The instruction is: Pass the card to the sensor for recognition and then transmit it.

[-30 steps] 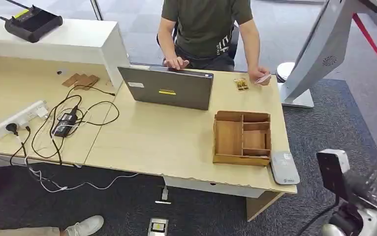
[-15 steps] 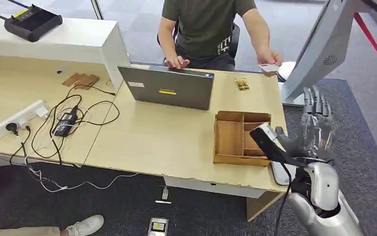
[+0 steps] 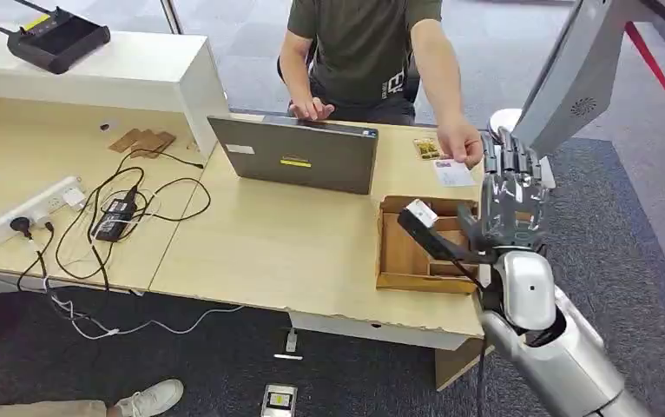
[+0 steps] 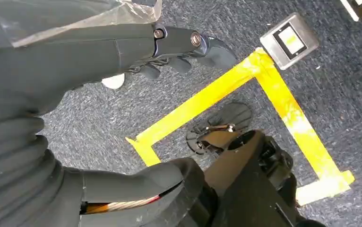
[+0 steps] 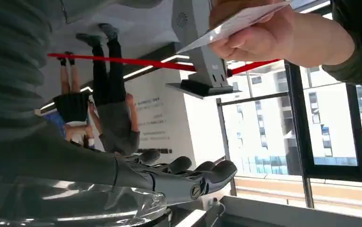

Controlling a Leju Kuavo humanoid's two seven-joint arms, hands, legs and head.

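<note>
The card is held out by a person's hand over the table's far right corner. The right hand, raised beside it with fingers spread and grasping nothing, is judged ready to receive; closing on the card comes next.

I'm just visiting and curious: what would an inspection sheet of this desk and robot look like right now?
Surface: light wooden desk, front edge chipped.
Job's things: card held out by a person's hand above the desk's far right corner.
Clutter: laptop, wooden organiser, router on a white shelf.
Hands: right hand raised, fingers spread, empty, beside the card; left hand hangs over carpet, empty.
Cables: power strip with tangled black leads.
Surroundings: grey carpet, yellow floor tape, white kiosk.
</note>
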